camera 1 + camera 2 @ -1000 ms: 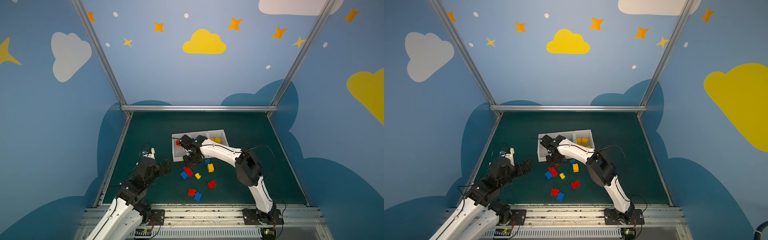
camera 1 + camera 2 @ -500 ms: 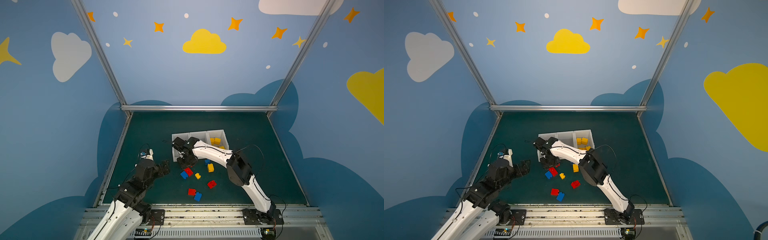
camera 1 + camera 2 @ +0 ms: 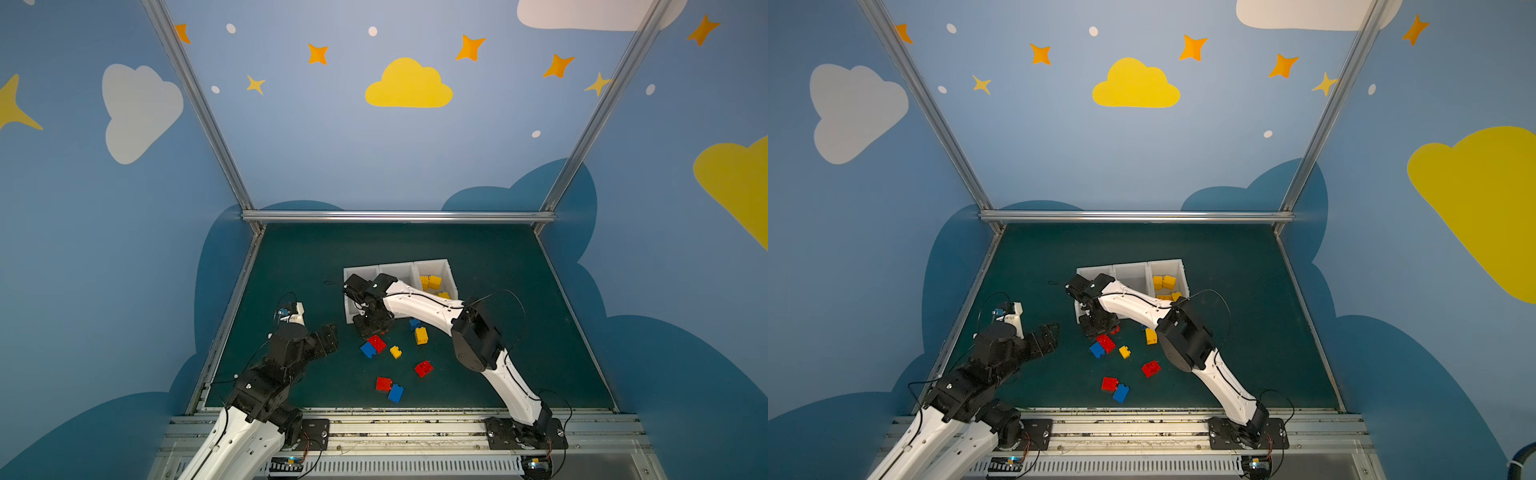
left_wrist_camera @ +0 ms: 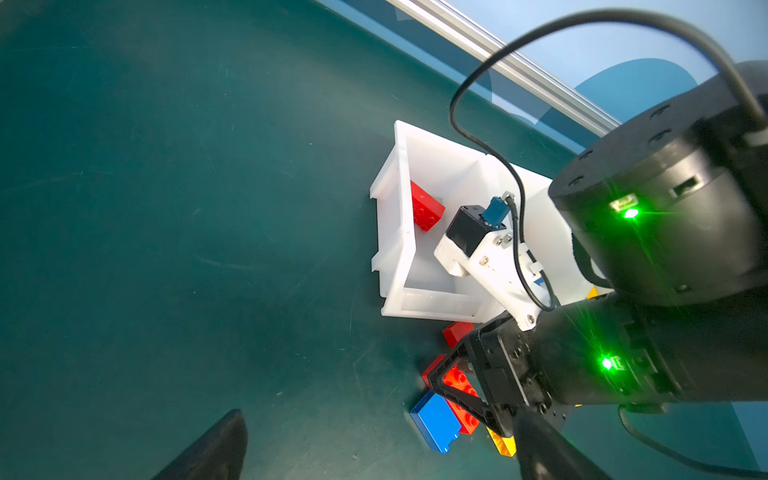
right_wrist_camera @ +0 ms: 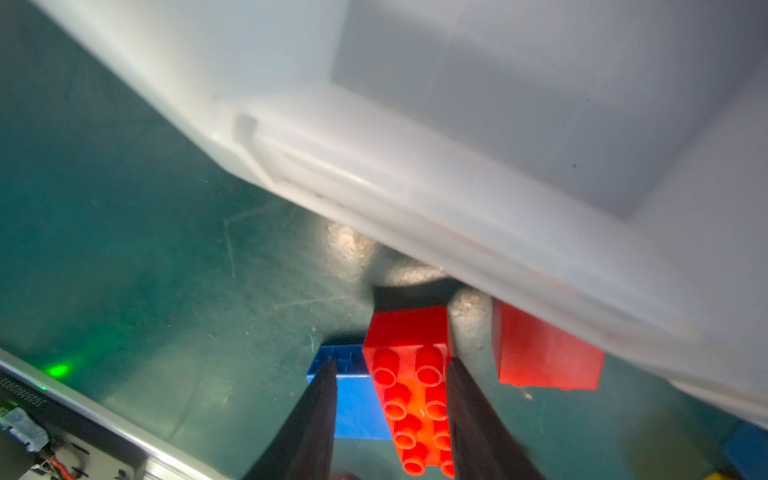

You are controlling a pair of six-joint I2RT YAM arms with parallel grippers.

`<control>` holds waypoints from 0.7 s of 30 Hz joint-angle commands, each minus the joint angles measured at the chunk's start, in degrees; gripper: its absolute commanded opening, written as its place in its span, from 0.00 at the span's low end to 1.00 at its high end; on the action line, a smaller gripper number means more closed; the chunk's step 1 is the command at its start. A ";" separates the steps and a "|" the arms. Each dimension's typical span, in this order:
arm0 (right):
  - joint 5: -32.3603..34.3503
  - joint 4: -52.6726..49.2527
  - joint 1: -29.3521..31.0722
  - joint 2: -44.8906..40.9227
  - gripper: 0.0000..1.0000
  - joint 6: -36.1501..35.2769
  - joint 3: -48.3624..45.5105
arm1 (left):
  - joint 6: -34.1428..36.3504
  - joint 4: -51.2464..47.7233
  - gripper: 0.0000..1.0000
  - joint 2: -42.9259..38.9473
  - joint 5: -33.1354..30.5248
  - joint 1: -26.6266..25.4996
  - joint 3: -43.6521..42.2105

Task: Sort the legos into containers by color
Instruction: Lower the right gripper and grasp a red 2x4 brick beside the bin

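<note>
My right gripper (image 5: 390,365) hangs low in front of the white three-part bin (image 3: 399,268). Its fingers straddle a red lego (image 5: 415,395) that lies on the mat against a blue lego (image 5: 357,403). One finger sits at the red lego's side and the other stands off it, so the gripper is open. In both top views this gripper (image 3: 371,328) (image 3: 1098,326) sits just behind that red and blue pair (image 3: 374,345). My left gripper (image 3: 328,338) (image 4: 374,457) is open and empty at the left.
One red lego (image 4: 424,208) lies in the bin's left part, and yellow legos (image 3: 432,282) lie in its right part. Another red lego (image 5: 544,357) rests against the bin's front wall. Several loose legos, red (image 3: 424,368), blue (image 3: 395,392) and yellow (image 3: 421,335), are scattered on the mat.
My right gripper has shifted a little left and toward the near edge, coming down over the red and blue pair. The left arm has barely moved.
</note>
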 commanded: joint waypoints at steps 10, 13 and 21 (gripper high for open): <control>3.48 -6.23 1.60 5.52 0.46 -1.70 3.96 | -1.20 -1.48 0.99 -0.66 -0.07 0.19 -0.84; 3.74 -6.30 1.55 5.80 0.41 -1.19 4.28 | -0.93 -1.73 0.99 -0.66 -0.06 0.15 -0.59; 3.45 -6.01 1.47 4.88 0.29 -0.96 3.66 | -1.10 -2.12 0.99 -1.58 0.14 0.23 -0.62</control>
